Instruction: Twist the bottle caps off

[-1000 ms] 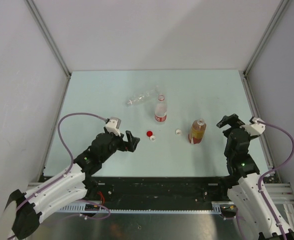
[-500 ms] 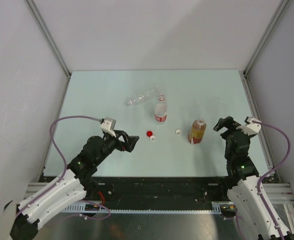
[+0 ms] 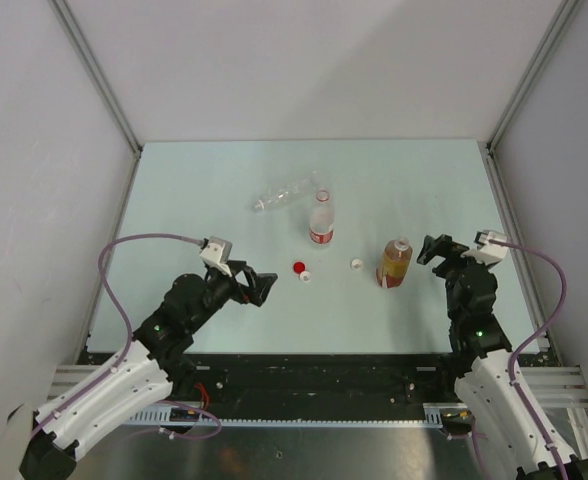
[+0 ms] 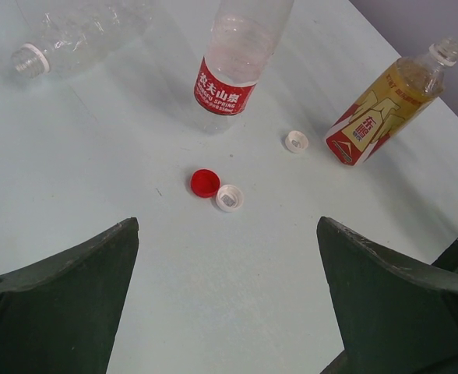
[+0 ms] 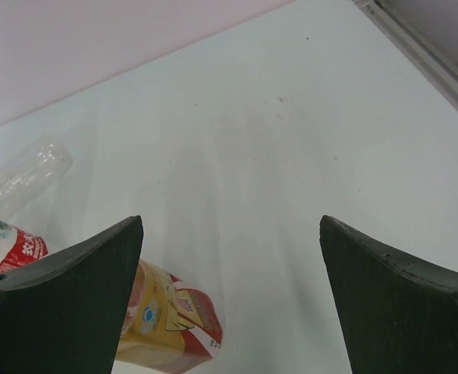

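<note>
Three bottles stand uncapped on the pale table: a clear crinkled one (image 3: 284, 193) (image 4: 73, 35) lying on its side, a clear upright one with a red label (image 3: 321, 222) (image 4: 237, 62), and an amber one (image 3: 395, 262) (image 4: 385, 105) (image 5: 170, 327). A red cap (image 3: 299, 268) (image 4: 205, 182) and a white cap (image 3: 305, 278) (image 4: 230, 198) lie touching; another white cap (image 3: 356, 264) (image 4: 296, 141) lies beside the amber bottle. My left gripper (image 3: 259, 285) (image 4: 227, 234) is open, just short of the cap pair. My right gripper (image 3: 436, 250) (image 5: 230, 222) is open, right of the amber bottle.
Grey walls with metal rails (image 3: 104, 90) close in the table on the left, back and right. The table's right edge rail (image 5: 424, 54) shows beyond my right gripper. The arm bases and a black rail (image 3: 314, 375) run along the near edge.
My right gripper has shifted left, closer to the amber bottle. My left arm has risen a little and turned its gripper toward the caps. Bottles and caps have not moved.
</note>
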Available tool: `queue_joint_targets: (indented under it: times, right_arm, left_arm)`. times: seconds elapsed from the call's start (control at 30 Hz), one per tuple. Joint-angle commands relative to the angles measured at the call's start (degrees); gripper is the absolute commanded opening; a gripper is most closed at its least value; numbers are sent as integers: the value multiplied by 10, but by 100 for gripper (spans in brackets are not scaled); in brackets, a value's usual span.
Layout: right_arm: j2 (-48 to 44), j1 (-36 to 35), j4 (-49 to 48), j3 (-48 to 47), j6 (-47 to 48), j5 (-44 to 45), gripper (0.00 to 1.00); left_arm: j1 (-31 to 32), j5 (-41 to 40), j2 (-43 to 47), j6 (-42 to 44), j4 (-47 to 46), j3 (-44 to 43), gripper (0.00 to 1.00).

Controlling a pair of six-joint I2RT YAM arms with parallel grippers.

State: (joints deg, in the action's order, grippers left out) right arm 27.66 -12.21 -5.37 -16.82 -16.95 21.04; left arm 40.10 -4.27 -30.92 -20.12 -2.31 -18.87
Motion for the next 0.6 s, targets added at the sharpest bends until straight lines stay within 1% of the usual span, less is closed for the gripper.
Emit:
queue_joint_targets:
  times: [0.0, 0.17, 0.27, 0.37, 0.57]
  right_arm:
    - [5, 1, -34, 3, -6, 41, 99]
    - [13, 2, -24, 4, -23, 74, 99]
    - [14, 2, -11, 3, -40, 87, 99]
    - [15, 2, -8, 3, -34, 88, 99]
    - [37, 4, -25, 5, -20, 69, 99]
  left_arm:
    - [-3, -10, 14, 22, 4, -16, 99]
    - [-3, -15, 29, 33, 18, -29, 99]
    - [-3, -40, 22, 37, 19, -35, 100]
    - [-4, -71, 9, 32, 19, -42, 100]
    - [-3, -104, -12, 39, 20, -48, 99]
